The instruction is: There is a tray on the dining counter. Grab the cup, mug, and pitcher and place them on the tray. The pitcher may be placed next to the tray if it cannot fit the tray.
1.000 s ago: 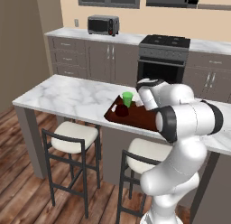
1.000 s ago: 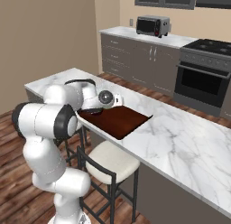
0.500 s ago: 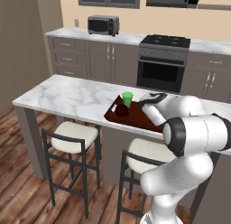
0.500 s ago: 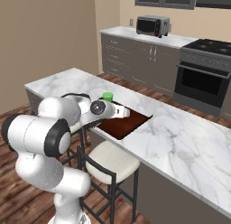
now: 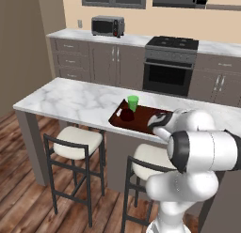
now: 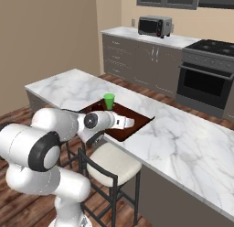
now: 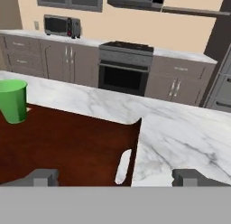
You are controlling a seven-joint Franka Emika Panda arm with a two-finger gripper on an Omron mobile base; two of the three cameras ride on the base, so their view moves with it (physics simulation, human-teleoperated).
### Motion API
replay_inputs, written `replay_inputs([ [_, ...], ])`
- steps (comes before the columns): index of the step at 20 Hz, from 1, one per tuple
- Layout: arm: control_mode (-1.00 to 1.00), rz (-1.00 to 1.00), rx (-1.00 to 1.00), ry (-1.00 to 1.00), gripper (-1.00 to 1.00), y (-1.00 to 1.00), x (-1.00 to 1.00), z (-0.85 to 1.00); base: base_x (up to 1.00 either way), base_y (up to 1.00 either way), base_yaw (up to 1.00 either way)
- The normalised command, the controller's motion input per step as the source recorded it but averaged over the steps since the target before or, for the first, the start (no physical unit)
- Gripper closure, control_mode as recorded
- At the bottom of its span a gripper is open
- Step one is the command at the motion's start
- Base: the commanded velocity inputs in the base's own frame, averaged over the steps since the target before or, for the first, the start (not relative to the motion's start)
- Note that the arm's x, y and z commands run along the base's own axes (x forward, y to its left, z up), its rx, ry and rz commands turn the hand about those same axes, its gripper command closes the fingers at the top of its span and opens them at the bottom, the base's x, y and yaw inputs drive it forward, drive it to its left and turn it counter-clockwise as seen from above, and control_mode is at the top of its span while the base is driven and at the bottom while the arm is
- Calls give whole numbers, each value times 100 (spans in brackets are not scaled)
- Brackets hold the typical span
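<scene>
You have two of the three pieces home: the cup (image 5: pixel 133 103) stands upright near the tray's (image 5: pixel 141 121) far edge, and the mug (image 5: pixel 126 115) sits just in front of it toward the near side, both on the tray on the worktop (image 5: pixel 70 98). Judging by that, the pitcher is what you have left, and it does not appear on the marble that these views cover.

Your end effector (image 6: pixel 129 122) hangs low over the tray's near right part, well apart from the cup, with its fingers (image 7: pixel 43 177) spread wide and nothing between them.

From the right base view your arm covers the tray's near edge, so you can see only the mug's top there. The mug's handle is too small to make out.
</scene>
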Motion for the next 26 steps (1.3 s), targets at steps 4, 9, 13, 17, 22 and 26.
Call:
replay_inputs([
  [4,-100,-4,0,7,-100,0,-7,99,0,0,0],
  [9,-100,-4,0,8,-100,0,-2,100,0,0,0],
  [13,-100,-2,0,16,-100,0,0,100,0,0,0],
  [17,-100,-2,0,17,-100,0,-6,96,0,0,0],
  [22,-100,0,3,10,-100,0,-29,64,0,0,0],
  [26,-100,0,5,0,-100,15,-55,19,0,0,0],
])
